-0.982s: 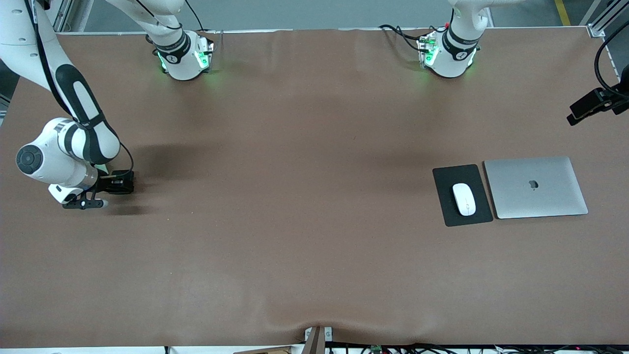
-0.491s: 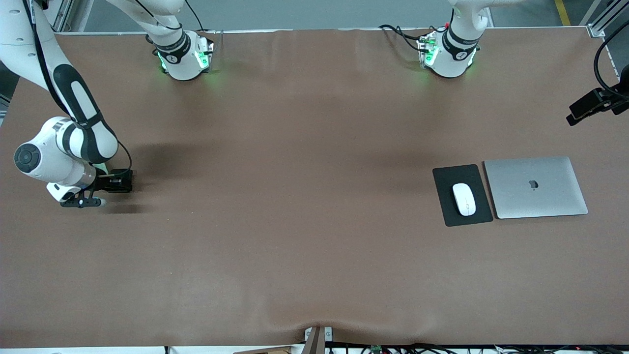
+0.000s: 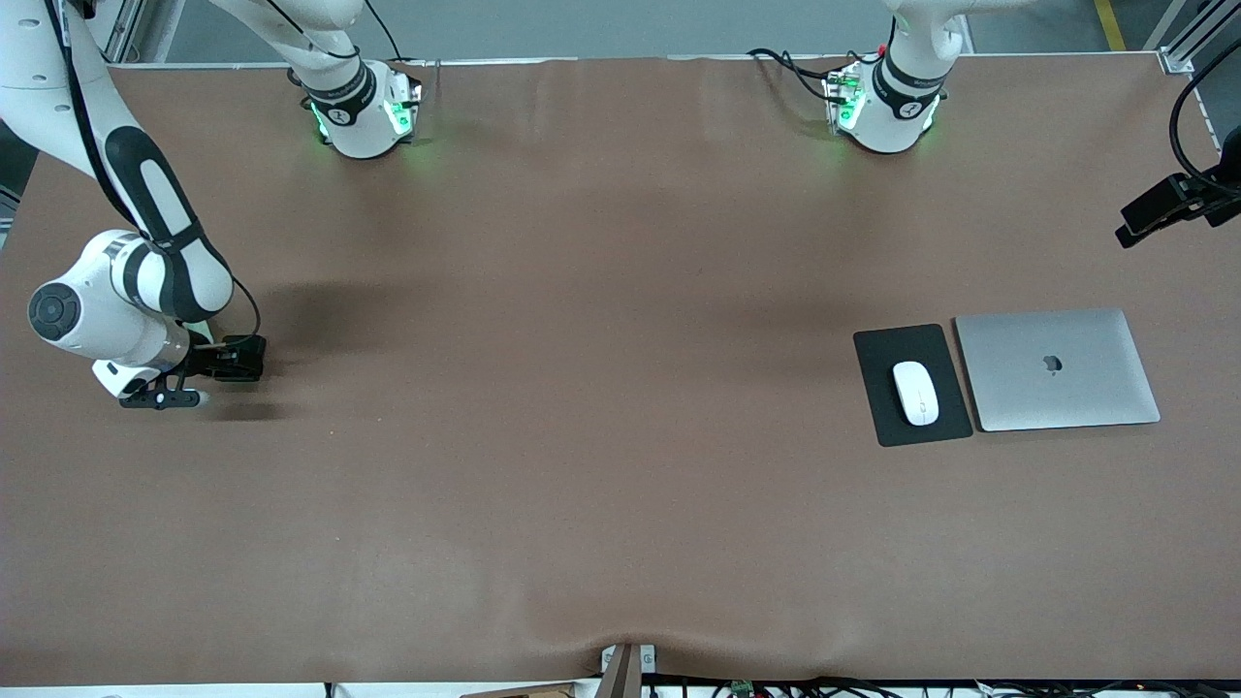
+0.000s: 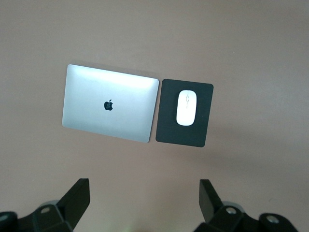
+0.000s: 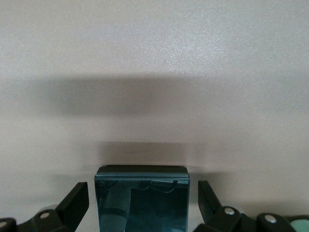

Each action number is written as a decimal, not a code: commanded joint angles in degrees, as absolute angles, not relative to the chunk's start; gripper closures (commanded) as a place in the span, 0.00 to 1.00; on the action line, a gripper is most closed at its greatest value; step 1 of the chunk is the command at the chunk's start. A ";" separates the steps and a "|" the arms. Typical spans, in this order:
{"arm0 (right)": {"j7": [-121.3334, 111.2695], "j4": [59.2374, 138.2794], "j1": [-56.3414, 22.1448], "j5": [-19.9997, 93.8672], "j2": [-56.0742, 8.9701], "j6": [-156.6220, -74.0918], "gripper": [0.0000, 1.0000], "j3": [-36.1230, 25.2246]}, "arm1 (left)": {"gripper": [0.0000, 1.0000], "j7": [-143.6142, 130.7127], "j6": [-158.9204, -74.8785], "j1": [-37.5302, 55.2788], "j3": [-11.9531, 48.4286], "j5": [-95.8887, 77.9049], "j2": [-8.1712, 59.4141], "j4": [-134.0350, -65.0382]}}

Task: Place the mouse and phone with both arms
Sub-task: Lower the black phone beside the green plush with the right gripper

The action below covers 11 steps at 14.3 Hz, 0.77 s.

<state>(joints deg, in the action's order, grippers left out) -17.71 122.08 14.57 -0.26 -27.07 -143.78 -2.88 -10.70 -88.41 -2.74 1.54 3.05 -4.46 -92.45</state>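
1. Progress is judged to be almost fully made: the mouse (image 3: 915,393) is already set on the black mouse pad (image 3: 877,388), and the phone (image 5: 141,205) has been let go.
2. Toward the left arm's end of the table, the mouse pad is laid just beside a closed silver laptop (image 3: 1057,368), and the mouse is centred on it.
3. The left gripper (image 4: 145,186) is held high over the laptop and the pad, spread wide and empty; the left arm is judged to be waiting.
4. The right gripper (image 3: 228,361) is held low over the right arm's end of the table, with the phone framed within it in the right wrist view. The phone is already let go.
5. What is left, by this judgement, is for the right arm to be drawn clear.
6. The mouse is a smooth, glossy white oval with a thin grey midline. The phone is a glossy black slab with rounded corners, in which the gripper is mirrored. The pad is flat and matte, the laptop is brushed metal, and the table is covered in dull brown sheeting.
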 commanded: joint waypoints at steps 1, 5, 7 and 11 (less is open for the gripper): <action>-17.84 122.35 15.21 -1.49 -24.44 -141.87 0.00 -1.85 | 0.00 -10.90 -88.59 -2.64 1.76 1.85 -5.71 -93.08; -16.53 111.30 11.00 -1.49 -24.26 -126.52 0.00 -1.67 | 0.00 -14.85 -88.51 -2.72 4.39 0.88 -5.71 -93.08; -12.85 106.81 7.66 -1.49 -23.47 -120.35 0.00 -1.67 | 0.00 -14.94 -88.51 -2.72 4.66 0.88 -5.63 -93.16; -5.29 104.60 1.42 -1.41 -17.16 -113.92 0.00 -1.58 | 0.00 -13.89 -88.42 -2.90 4.57 0.88 -5.63 -93.08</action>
<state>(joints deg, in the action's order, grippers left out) -9.09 104.50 3.78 -0.32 -21.27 -116.88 -1.35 -14.57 -88.41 -2.54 4.61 2.04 -4.47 -92.42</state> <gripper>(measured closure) 0.000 0.000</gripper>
